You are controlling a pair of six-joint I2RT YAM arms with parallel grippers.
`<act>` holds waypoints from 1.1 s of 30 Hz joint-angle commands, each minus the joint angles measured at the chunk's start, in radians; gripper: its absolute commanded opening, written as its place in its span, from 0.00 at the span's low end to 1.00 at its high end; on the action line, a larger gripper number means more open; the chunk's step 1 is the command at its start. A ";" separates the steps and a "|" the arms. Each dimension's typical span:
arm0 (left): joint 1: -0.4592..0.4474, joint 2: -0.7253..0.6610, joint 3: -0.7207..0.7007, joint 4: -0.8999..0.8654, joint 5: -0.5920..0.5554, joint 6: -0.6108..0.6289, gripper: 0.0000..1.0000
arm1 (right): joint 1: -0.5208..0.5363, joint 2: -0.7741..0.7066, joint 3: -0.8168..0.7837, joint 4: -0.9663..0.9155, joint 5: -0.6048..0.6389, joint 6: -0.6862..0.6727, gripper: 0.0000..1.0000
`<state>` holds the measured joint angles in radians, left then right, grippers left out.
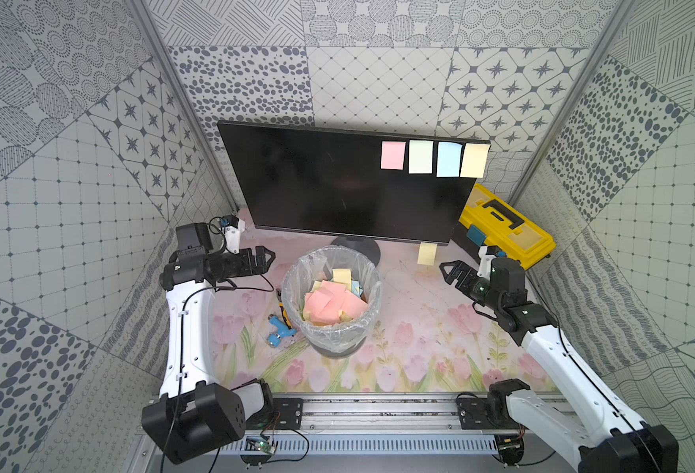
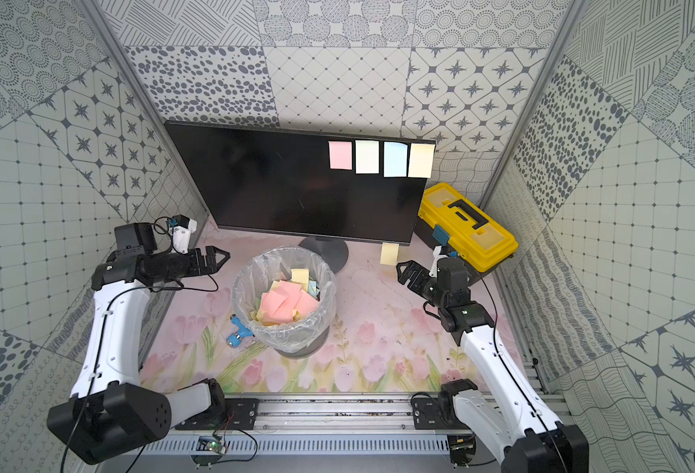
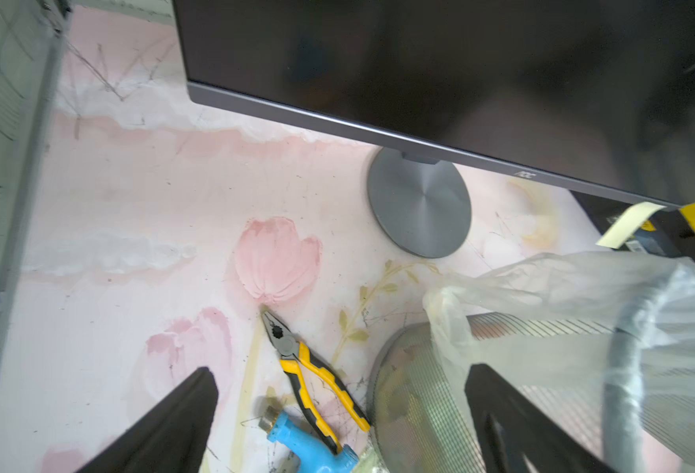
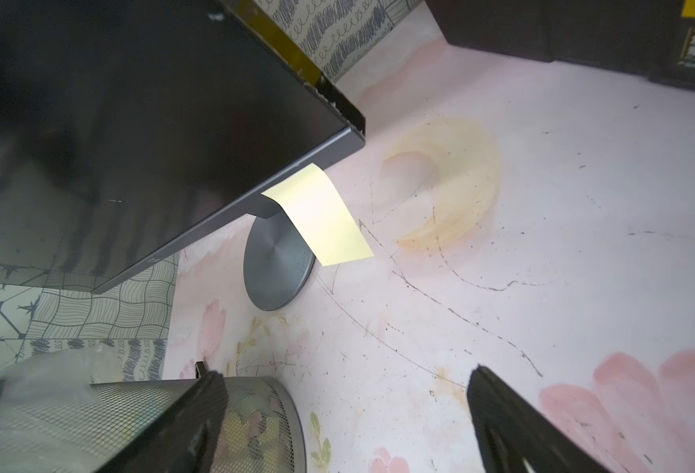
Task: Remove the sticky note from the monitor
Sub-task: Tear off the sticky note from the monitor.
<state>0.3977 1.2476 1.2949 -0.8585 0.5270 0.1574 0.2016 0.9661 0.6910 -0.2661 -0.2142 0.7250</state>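
Note:
The monitor (image 1: 337,184) stands dark at the back in both top views. Several sticky notes run along its upper right: pink (image 1: 392,155), pale green (image 1: 420,157), blue (image 1: 449,159) and yellow (image 1: 475,160). Another yellow sticky note (image 1: 427,254) hangs from the bottom edge near the right corner, and curls outward in the right wrist view (image 4: 321,217). My right gripper (image 1: 444,272) is open and empty, just below and right of that hanging note, apart from it. My left gripper (image 1: 272,258) is open and empty near the monitor's lower left corner.
A mesh bin (image 1: 337,342) with a plastic liner stands in front of the monitor's round foot (image 3: 419,204) and holds crumpled notes. Yellow pliers (image 3: 313,368) and a blue fitting (image 1: 280,329) lie left of the bin. A yellow toolbox (image 1: 501,225) sits at the back right.

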 commanded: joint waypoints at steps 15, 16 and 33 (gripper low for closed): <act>0.023 0.030 -0.015 -0.113 0.426 -0.057 0.99 | -0.089 0.348 0.016 0.336 -0.224 -0.131 0.68; 0.021 0.031 -0.015 -0.107 0.427 -0.062 0.99 | -0.089 0.375 0.024 0.354 -0.225 -0.135 0.67; 0.011 0.041 -0.014 -0.105 0.415 -0.061 0.98 | -0.100 0.483 0.055 0.493 -0.288 -0.131 0.53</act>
<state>0.4122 1.2835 1.2751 -0.9535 0.8921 0.0959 0.1043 1.4456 0.7414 0.1539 -0.4694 0.5945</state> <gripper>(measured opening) 0.985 0.539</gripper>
